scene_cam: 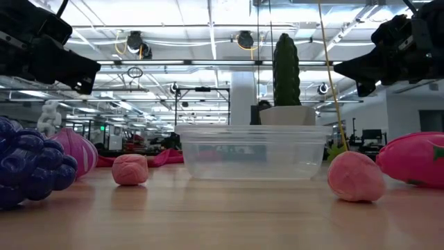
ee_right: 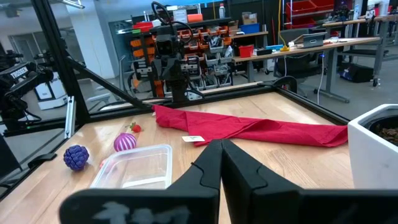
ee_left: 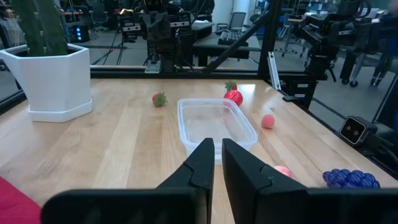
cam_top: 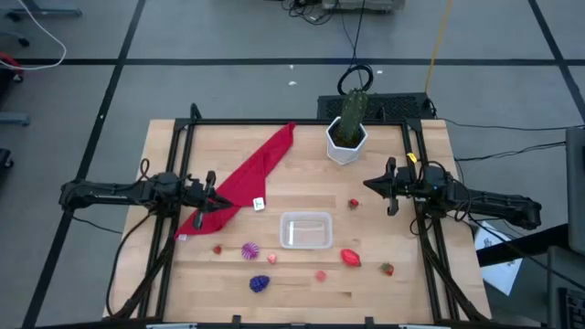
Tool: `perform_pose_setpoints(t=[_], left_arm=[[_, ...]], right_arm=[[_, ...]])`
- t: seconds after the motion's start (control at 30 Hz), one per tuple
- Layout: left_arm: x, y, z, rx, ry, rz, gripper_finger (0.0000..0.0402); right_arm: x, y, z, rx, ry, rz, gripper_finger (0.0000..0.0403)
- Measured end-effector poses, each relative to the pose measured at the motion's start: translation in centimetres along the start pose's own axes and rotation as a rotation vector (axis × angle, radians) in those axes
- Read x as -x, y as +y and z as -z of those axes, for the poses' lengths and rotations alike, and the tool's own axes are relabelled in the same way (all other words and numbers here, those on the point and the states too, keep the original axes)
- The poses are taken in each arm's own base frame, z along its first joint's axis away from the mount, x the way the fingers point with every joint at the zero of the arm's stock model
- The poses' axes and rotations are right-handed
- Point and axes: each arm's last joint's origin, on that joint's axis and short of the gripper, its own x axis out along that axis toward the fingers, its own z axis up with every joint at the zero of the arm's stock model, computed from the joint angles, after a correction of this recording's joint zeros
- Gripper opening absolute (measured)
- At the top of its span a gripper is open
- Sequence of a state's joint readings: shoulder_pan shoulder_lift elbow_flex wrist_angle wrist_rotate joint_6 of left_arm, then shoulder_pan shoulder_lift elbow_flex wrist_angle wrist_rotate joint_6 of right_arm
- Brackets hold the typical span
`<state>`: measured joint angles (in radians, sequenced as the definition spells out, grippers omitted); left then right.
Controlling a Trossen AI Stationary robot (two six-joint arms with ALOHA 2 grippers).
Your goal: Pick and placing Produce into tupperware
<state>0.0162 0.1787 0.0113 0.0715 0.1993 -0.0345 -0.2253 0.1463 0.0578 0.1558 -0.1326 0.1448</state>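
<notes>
Both end effectors sat closed & empty, right end effector (cam_top: 381,190) nearest a small red piece (cam_top: 354,204), just inboard toward the tupperware (cam_top: 305,230); left end effector (cam_top: 218,200) well apart.

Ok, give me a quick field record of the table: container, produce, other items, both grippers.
tupperware: clear, empty, mid-table
produce: all outside it; purple grape bunch, striped pink piece, red piece, small pink ball, strawberries
red cloth: lying diagonally, left of the container
cactus pot: upright at the far edge
left gripper: shut, empty, over the cloth
right gripper: shut, empty, right of the container
</notes>
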Motion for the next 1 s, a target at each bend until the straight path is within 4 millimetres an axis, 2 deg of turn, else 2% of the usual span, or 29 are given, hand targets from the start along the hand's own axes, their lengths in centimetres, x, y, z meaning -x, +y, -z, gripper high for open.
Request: perform_pose_setpoints(t=[0.47,0.73,0.87,1.0], left_arm=[[0.0,0.0,-0.1,0.004,-0.009,0.000,0.0037],[0.0,0.0,-0.6,0.165,-0.058,0.007,0.0037],[0.0,0.0,-0.6,0.247,-0.063,0.005,0.0037],[0.0,0.1,-0.6,0.253,-0.068,-0.024,0.0037]], right_arm=[[0.0,0.0,0.0,0.000,-0.001,0.000,0.0000],[0.0,0.0,-0.1,0.001,-0.009,-0.001,0.0000],[0.0,0.1,-0.7,-0.099,-0.073,-0.014,0.0000],[0.2,0.3,-1.8,-0.178,-0.181,-0.046,0.0000]])
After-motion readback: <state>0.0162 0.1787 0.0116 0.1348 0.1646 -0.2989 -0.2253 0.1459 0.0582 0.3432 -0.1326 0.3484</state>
